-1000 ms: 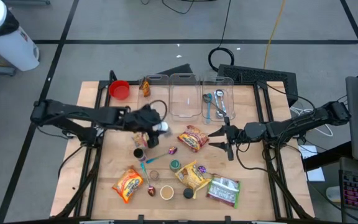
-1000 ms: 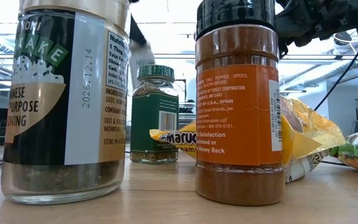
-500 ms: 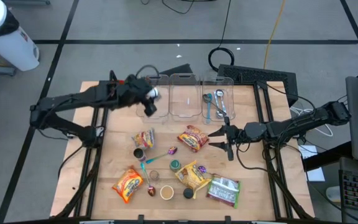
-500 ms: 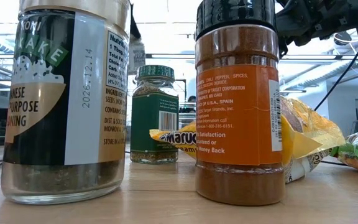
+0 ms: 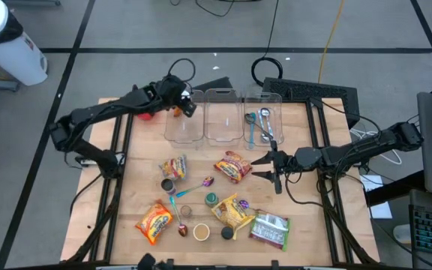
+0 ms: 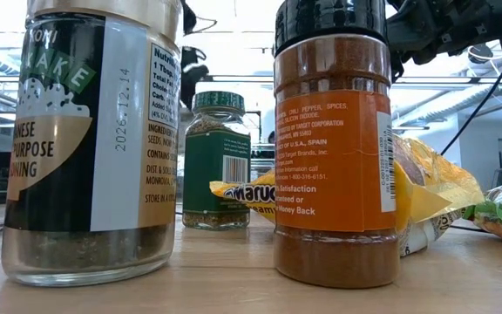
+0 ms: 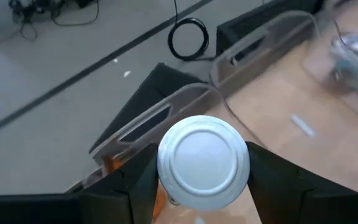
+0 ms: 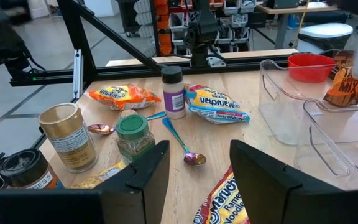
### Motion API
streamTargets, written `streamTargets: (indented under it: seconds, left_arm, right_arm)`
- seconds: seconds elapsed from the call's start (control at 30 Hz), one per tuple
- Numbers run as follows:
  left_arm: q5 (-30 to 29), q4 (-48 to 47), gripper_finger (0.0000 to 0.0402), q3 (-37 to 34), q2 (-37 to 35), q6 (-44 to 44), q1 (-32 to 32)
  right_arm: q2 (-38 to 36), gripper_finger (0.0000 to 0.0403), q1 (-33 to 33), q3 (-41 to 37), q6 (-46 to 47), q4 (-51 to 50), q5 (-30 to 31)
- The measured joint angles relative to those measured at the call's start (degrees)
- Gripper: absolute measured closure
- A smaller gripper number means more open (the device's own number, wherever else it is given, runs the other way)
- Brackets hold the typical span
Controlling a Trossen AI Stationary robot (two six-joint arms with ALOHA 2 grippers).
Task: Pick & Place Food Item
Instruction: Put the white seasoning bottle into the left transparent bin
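left hand (image 5: 183,103): closed on white-capped jar (image 7: 204,160), over clear bin (image 5: 184,118) at 11 o'clock | right hand (image 5: 264,167): half open, holds nothing, at 3 o'clock above worktop (image 5: 137,180)

I work in a robotics lab: grey taped floor (image 5: 126,30) upper left, black aluminium frames (image 8: 123,37), coiled black cable (image 5: 270,69).

Left claw (image 5: 184,105) clamped at far edge; right claw (image 5: 265,166) open mid-table.

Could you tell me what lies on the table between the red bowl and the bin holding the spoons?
In the high view, two clear bins sit between the red bowl and the spoon bin: one under the left gripper, one beside it.
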Motion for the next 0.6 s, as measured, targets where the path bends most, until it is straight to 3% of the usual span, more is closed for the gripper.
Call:
streamTargets:
  seconds: [0.3,0.6]
  left_arm:
    - [2.5,4.02,0.0192,-1.93,7.04,-4.78,6.87]
    - [2.51,6.39,0.0192,-1.93,12.49,-6.68,7.64]
  right_arm:
    - [0.0,0.0243,0.0,0.0,0.0,0.0,0.0]
    - [0.0,0.0243,0.0,0.0,0.0,0.01,0.0]
